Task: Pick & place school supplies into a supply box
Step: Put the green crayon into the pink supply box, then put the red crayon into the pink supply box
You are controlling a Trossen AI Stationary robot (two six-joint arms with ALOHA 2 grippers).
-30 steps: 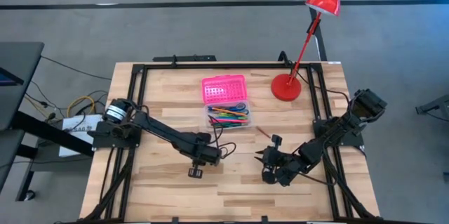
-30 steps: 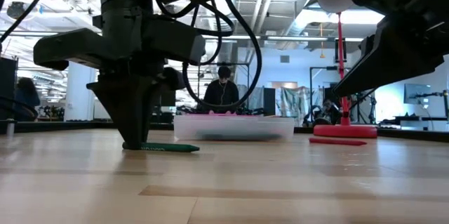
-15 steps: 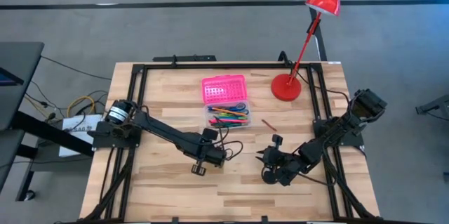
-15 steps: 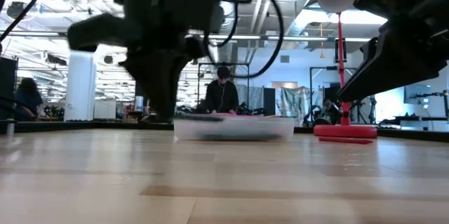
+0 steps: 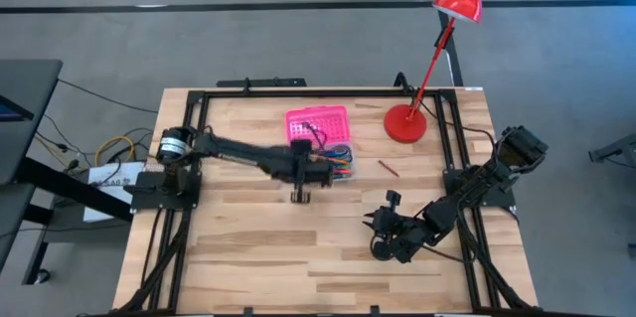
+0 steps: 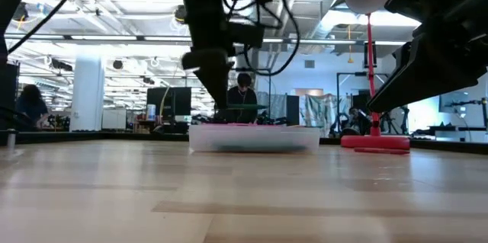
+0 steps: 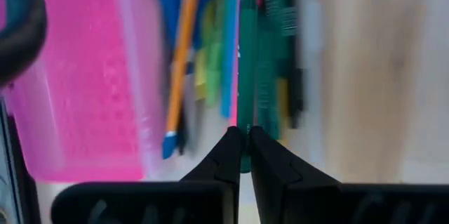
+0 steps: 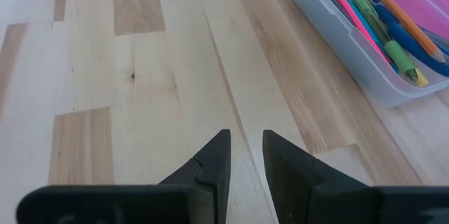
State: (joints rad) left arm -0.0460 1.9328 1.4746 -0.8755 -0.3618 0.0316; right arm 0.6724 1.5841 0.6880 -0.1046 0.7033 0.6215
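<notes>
green pencil (image 7: 246,55) lower end hidden (between fingers), box contents blurred

Two arms, two end effectors: left end effector (image 7: 243,142), right end effector (image 8: 244,155). One worktop (image 5: 248,267). One supply box (image 5: 320,141): one pink lid (image 5: 317,124), one clear base (image 8: 365,76). One green pencil (image 7: 246,55) pinched in left end effector. One red pencil (image 5: 387,168) loose on worktop. Pens and pencils in base (image 5: 341,163): several, exact count not readable. One red desk lamp (image 5: 437,49). Two people (image 6: 242,100) in room behind.
</notes>
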